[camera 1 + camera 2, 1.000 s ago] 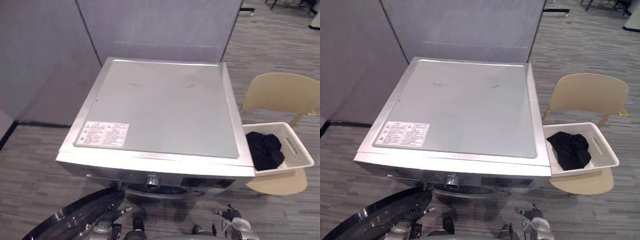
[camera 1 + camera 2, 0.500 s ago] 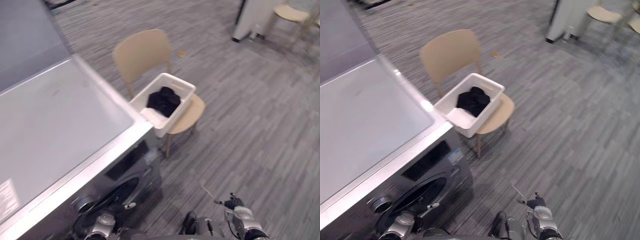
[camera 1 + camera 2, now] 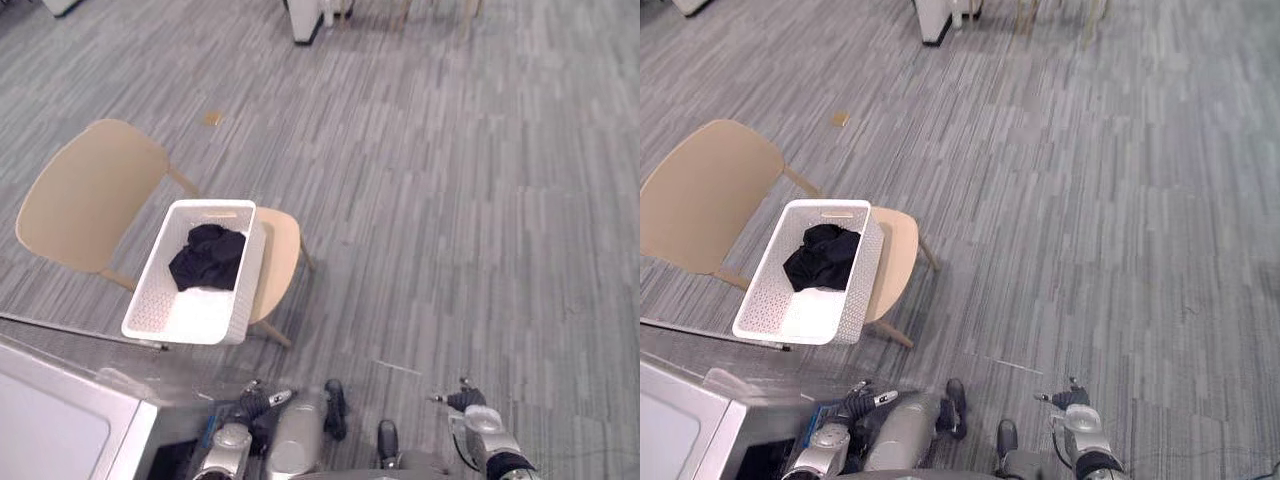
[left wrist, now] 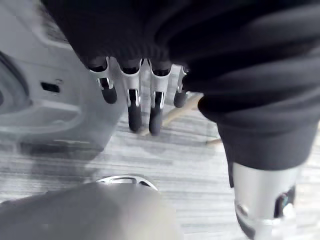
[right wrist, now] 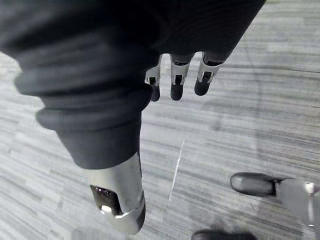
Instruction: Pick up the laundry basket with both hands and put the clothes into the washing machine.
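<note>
Nothing done yet: basket (image 3: 244,292) with clothes (image 3: 207,257) sits on the chair (image 3: 75,195). Left robot hand (image 4: 134,107) and right robot hand (image 5: 176,82) hang relaxed and empty, well apart from the chair; lifting and loading remain.

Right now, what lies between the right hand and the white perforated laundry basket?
Left eye view: bare grey floor, then tan wooden chair's seat, separate right hand and basket.

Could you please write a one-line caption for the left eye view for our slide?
White laundry basket holding dark clothes sits on a tan chair beside the washing machine.
</note>
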Motion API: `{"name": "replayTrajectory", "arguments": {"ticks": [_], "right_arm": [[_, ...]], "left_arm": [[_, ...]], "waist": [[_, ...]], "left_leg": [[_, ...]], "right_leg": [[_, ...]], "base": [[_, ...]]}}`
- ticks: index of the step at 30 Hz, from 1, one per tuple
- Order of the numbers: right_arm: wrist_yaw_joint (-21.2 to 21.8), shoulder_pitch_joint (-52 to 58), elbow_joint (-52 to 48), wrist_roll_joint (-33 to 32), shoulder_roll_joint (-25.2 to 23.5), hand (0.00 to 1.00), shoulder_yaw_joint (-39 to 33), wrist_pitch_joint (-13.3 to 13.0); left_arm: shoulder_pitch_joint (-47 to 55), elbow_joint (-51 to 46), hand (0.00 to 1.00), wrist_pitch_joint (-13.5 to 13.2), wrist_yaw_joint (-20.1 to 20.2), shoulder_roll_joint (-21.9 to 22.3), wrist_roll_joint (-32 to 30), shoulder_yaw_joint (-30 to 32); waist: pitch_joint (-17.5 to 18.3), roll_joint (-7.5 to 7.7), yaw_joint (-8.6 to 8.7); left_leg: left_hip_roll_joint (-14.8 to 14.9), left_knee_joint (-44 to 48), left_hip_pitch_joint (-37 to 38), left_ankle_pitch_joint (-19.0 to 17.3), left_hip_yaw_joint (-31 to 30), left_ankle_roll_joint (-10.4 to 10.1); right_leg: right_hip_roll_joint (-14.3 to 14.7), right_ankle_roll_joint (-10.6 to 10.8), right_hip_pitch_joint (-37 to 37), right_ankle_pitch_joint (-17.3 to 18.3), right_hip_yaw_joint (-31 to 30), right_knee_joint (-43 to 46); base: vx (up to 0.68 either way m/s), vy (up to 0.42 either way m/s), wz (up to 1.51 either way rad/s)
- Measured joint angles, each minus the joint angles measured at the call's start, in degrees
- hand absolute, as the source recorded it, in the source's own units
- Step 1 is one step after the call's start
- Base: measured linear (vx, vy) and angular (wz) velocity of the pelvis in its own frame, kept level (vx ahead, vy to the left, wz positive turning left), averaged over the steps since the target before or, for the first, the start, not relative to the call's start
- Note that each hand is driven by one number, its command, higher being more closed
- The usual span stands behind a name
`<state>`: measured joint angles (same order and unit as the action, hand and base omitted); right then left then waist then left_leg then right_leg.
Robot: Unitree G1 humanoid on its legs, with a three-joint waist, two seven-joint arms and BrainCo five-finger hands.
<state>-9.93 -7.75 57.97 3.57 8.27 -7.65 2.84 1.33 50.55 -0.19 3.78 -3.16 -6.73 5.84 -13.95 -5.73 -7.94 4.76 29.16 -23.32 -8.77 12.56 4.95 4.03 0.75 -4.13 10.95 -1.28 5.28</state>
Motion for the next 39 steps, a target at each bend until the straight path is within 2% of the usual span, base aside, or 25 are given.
{"name": "replayTrajectory", "arguments": {"ticks": [1,2,3,4,6,7,9,10,11,13,15,16,17,18,19,20,21,22,23,27,31,35,37,38,39], "right_arm": [[0.0,-0.3,0.0,0.5,-0.7,0.00,0.8,-0.2],[0.1,-0.6,0.1,0.8,-1.8,0.00,1.2,-0.3],[0.1,-0.9,0.0,1.0,-3.1,0.00,1.8,-0.3],[0.1,-0.7,-0.1,1.0,-3.1,0.00,1.8,-0.3],[0.1,0.6,-0.2,1.0,-2.0,0.00,1.8,-0.2],[0.0,1.0,-0.2,1.1,-1.1,0.00,1.7,0.0],[0.1,0.9,-0.4,1.1,-0.6,0.00,1.3,-0.1],[0.1,1.1,-0.4,1.0,-0.3,0.00,0.4,-0.2],[0.0,1.2,-0.4,1.0,0.0,0.00,0.1,-0.2],[0.0,2.5,-1.6,0.6,0.3,0.00,-2.1,-0.1],[-0.1,4.6,-2.3,0.4,0.0,0.00,-3.6,-0.1],[0.0,4.9,-2.4,0.3,0.5,0.00,-3.7,0.0],[-0.2,4.9,-3.5,0.3,1.3,0.00,-4.7,0.2],[-0.3,6.0,-5.7,-0.1,1.3,0.00,-5.4,0.2],[-0.4,6.3,-7.2,-0.3,1.2,0.00,-5.6,-0.1],[-0.8,6.6,-9.9,-0.8,1.2,0.00,-5.7,-0.5],[-1.2,6.3,-10.5,-0.9,1.2,0.00,-5.7,-0.6],[-1.3,5.8,-10.7,-1.1,1.4,0.00,-5.7,-1.2],[-1.4,5.4,-10.8,-1.3,1.5,0.00,-6.1,-1.8],[-1.4,3.0,-8.9,-1.9,1.9,0.00,-7.9,-2.4],[-1.2,3.0,-8.7,-1.9,-0.1,0.00,-8.1,-2.2],[-1.3,1.3,-13.5,0.5,1.5,0.00,-5.7,-1.6],[-1.3,0.6,-19.8,1.9,4.2,0.00,-2.9,-1.3],[-1.3,0.4,-21.5,2.3,4.7,0.00,-2.4,-1.3],[-1.3,0.3,-23.9,3.3,5.2,0.00,-1.4,-1.4]], "left_arm": [[-0.2,0.0,0.00,-0.4,-0.4,-0.2,0.0,0.4],[-0.3,-0.8,0.00,-0.8,-2.3,-0.6,-0.1,0.4],[-0.3,-0.9,0.00,-0.9,-5.0,-1.1,-0.1,0.5],[-0.2,-0.5,0.00,-0.5,-5.5,-1.7,-0.1,-0.1],[0.0,-0.4,0.00,-0.1,-6.6,-2.1,0.0,-1.2],[1.0,-0.5,0.00,0.0,-7.1,-2.2,0.0,-1.3],[1.4,-0.4,0.00,0.5,-7.7,-2.1,0.1,-1.3],[1.2,-0.3,0.00,1.1,-7.8,-2.2,0.2,-1.5],[0.8,-0.3,0.00,1.1,-7.8,-2.0,0.2,-1.6],[-1.4,1.3,0.00,1.1,-7.8,-1.8,0.1,-3.1],[-2.1,1.3,0.00,1.0,-7.8,-1.7,-0.1,-3.7],[-2.8,2.0,0.00,0.9,-7.9,-0.5,-0.3,-3.6],[-2.2,1.8,0.00,0.7,-7.6,1.9,-0.5,-3.8],[-2.2,2.1,0.00,0.9,-7.7,3.2,-0.5,-3.8],[-2.3,2.3,0.00,0.9,-7.7,3.7,-0.5,-3.8],[-2.7,2.1,0.00,0.8,-7.7,4.4,-0.4,-3.9],[-2.6,1.9,0.00,0.7,-7.7,4.5,-0.2,-4.0],[-2.6,1.8,0.00,0.7,-7.7,4.5,-0.1,-4.1],[-2.7,1.7,0.00,0.5,-7.8,4.0,0.0,-4.8],[-2.6,2.3,0.00,0.4,-7.9,1.2,0.0,-7.6],[-1.5,3.6,0.00,0.9,-7.8,-1.6,-0.1,-7.8],[-0.7,3.8,0.00,0.7,-7.6,-3.1,-0.4,-7.6],[-0.5,4.0,0.00,0.2,-7.7,-3.4,-0.6,-7.8],[-0.3,4.0,0.00,0.0,-7.7,-3.8,-0.7,-7.9],[0.2,3.6,0.00,-0.3,-7.6,-4.6,-0.7,-8.0]], "waist": [[0.0,0.29,-0.46],[0.0,2.17,-0.75],[0.5,4.58,-0.11],[0.5,5.18,0.75],[0.5,5.68,1.86],[0.3,5.22,2.38],[0.2,4.42,2.69],[0.3,3.56,3.10],[0.1,3.06,3.51],[0.2,2.53,4.42],[0.0,4.62,4.90],[-0.7,3.12,5.33],[-0.3,1.29,5.12],[-0.5,1.56,5.75],[-0.5,1.56,5.85],[-0.3,1.31,5.61],[-0.3,1.54,5.60],[-0.3,1.55,5.65],[-0.1,1.84,5.58],[1.8,2.70,5.36],[2.3,3.54,5.41],[2.3,4.87,5.69],[2.3,5.13,5.93],[2.2,5.27,6.21],[2.1,5.13,7.02]], "left_leg": [[0.3,0.4,0.8,-1.1,0.0,1.4],[-0.1,0.9,1.8,-3.1,0.4,1.0],[-1.8,1.5,3.9,-5.4,-1.2,0.9],[-2.9,2.1,5.3,-6.7,-2.6,1.9],[-5.4,1.6,9.2,-8.7,-5.5,2.7],[-6.7,-0.3,13.1,-9.6,-8.3,2.4],[-6.8,-2.4,16.1,-9.8,-11.1,2.0],[-6.3,-4.5,18.2,-10.0,-15.2,1.0],[-5.7,-5.3,18.9,-10.2,-17.5,0.4],[-5.3,-7.3,20.2,-10.5,-26.6,-1.3],[-6.7,-4.9,20.5,-12.9,-32.4,-5.2],[-6.0,-3.3,20.6,-14.1,-35.0,-6.3],[-3.9,-1.6,19.5,-12.3,-36.1,-9.6],[-2.7,-0.4,18.6,-10.5,-35.9,-12.7],[-2.1,0.1,18.1,-9.7,-35.7,-14.0],[0.3,0.5,15.6,-8.2,-30.2,-15.5],[1.5,0.3,14.1,-7.0,-26.2,-14.8],[3.2,-1.3,12.5,-2.7,-19.6,-11.5],[4.7,-3.4,12.1,-0.6,-10.7,-10.0],[4.3,-14.3,11.9,4.7,5.3,-6.8],[0.5,-19.7,14.4,7.6,2.6,-6.5],[-2.4,-21.7,15.0,7.3,1.9,-5.2],[-4.0,-23.2,15.8,6.6,0.9,-4.6],[-4.2,-23.5,16.3,6.5,0.1,-4.5],[-3.8,-23.7,16.8,6.5,-1.1,-4.4]], "right_leg": [[0.4,1.7,1.4,3.7,0.2,6.5],[-0.3,6.4,4.9,7.0,0.5,16.4],[-2.0,14.4,12.4,6.1,1.6,36.2],[-3.0,14.8,15.0,4.1,2.3,43.7],[-7.2,14.0,17.9,4.5,6.3,53.2],[-11.5,10.5,19.1,6.0,10.2,52.1],[-13.0,6.5,20.6,7.5,12.2,46.1],[-12.3,5.2,22.1,7.4,11.1,36.1],[-11.1,5.4,22.8,7.1,8.4,31.1],[-7.5,8.9,25.3,0.2,-7.0,15.0],[-9.1,11.9,22.2,-8.4,-16.8,3.7],[-8.4,11.3,21.2,-11.6,-14.8,6.1],[-8.0,8.6,21.6,-8.6,-8.9,11.8],[-8.8,7.2,21.1,-6.3,-4.2,16.0],[-9.2,5.9,20.3,-5.4,-1.7,17.5],[-10.2,3.4,17.7,-3.9,4.2,19.2],[-10.6,2.8,16.2,-3.5,6.9,19.5],[-11.3,2.4,13.8,-3.0,11.1,19.0],[-12.4,2.9,11.2,-2.4,15.3,17.7],[-15.1,3.6,8.3,-2.4,24.3,11.1],[-16.3,5.2,3.8,-3.4,27.0,6.6],[-20.1,7.2,6.2,-1.2,27.0,12.5],[-22.7,5.7,12.4,-2.1,21.2,25.4],[-22.7,4.2,14.0,-3.0,18.8,29.0],[-21.0,4.5,15.5,-1.2,14.9,29.6]], "base": [[0.35,0.115,0.11],[0.38,0.056,0.29],[0.41,0.042,0.58],[0.54,0.015,0.89],[0.51,-0.030,1.09],[0.52,-0.055,1.06],[0.55,-0.121,0.98],[0.48,-0.171,1.22],[0.48,-0.228,1.70],[0.57,-0.377,1.91],[0.61,-0.514,2.07],[0.48,-0.469,2.15],[0.36,-0.457,2.03],[0.33,-0.446,1.96],[0.24,-0.445,2.32],[0.15,-0.325,2.08],[0.15,-0.363,2.39],[0.12,-0.320,2.11],[0.11,-0.269,2.02],[0.07,-0.033,1.43],[0.03,0.073,0.58],[-0.04,0.071,0.12],[-0.07,0.142,0.15],[-0.04,0.122,0.39],[0.00,0.030,0.57]]}}
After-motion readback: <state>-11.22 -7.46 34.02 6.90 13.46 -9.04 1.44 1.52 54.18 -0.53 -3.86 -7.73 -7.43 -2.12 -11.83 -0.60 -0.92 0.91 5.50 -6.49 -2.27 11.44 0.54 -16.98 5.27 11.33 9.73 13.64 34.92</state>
